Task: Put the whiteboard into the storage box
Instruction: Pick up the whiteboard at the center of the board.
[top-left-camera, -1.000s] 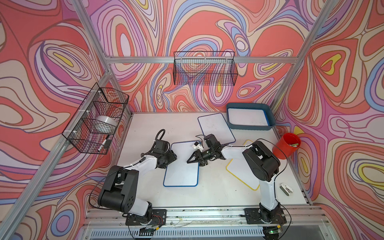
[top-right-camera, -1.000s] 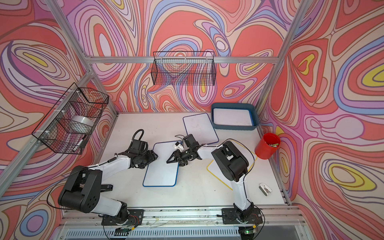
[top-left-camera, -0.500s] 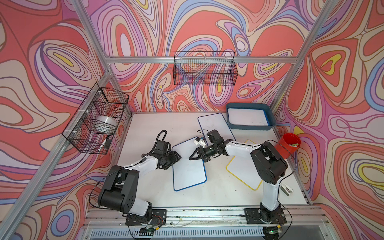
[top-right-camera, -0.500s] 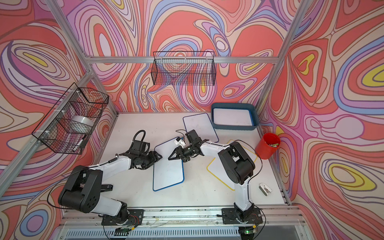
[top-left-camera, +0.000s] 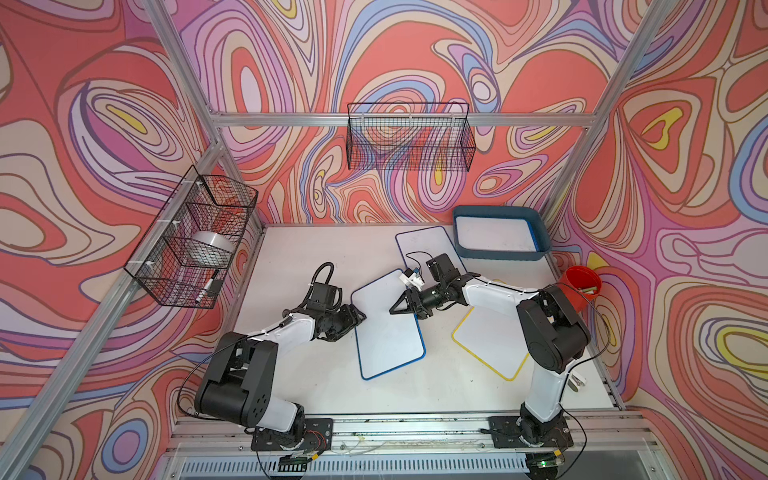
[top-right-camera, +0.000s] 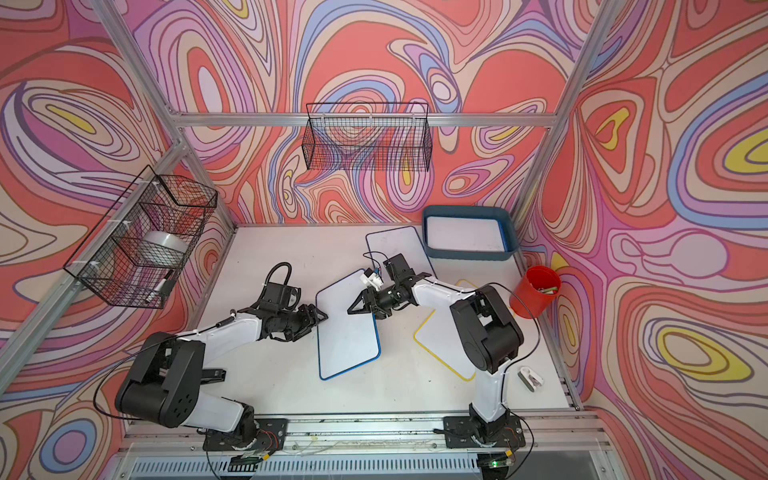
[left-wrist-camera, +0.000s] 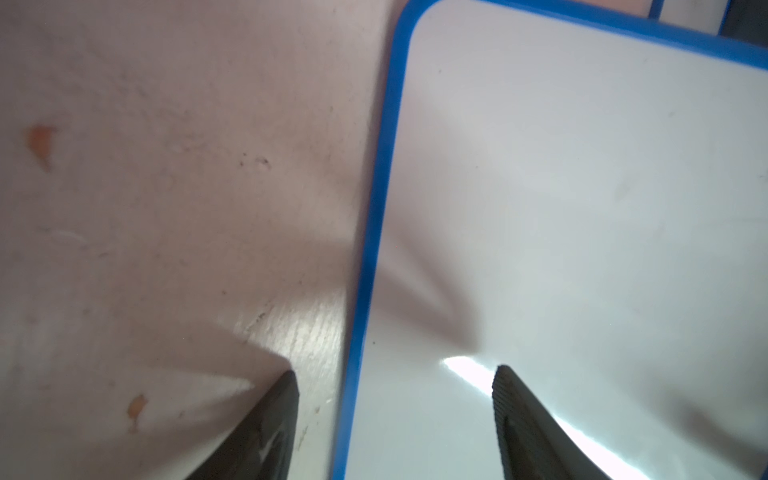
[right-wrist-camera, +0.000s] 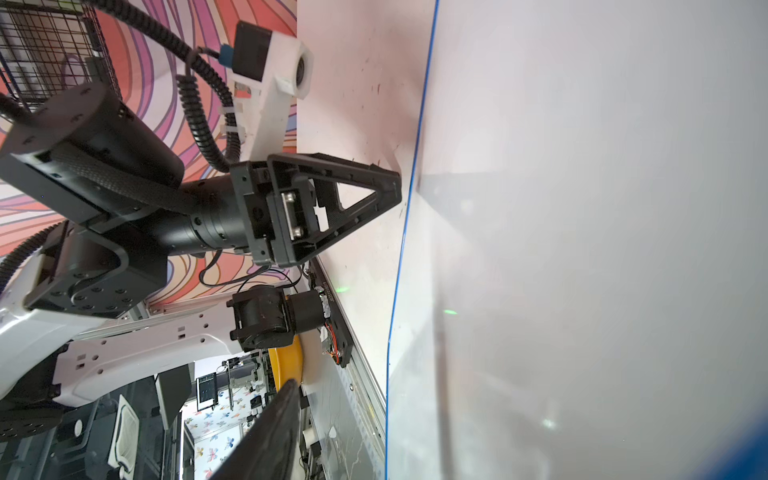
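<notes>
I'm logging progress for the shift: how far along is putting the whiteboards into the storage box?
Done: one whiteboard lies inside the storage box. In hand: the blue-framed whiteboard is on the table, the open left end effector at one long edge, the right end effector over its opposite side; a grip isn't clear. Left: lifting it into the box; a dark-framed whiteboard and a yellow-framed whiteboard also lie there.

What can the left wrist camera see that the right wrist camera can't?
Only the left wrist view shows orange stains on the table and both tips of the left claw, open astride the blue-framed whiteboard's edge. Only the right wrist view shows that claw from the side, a black wire basket, the swirly wall and one finger of the right claw. Both show that whiteboard and the white table.
</notes>
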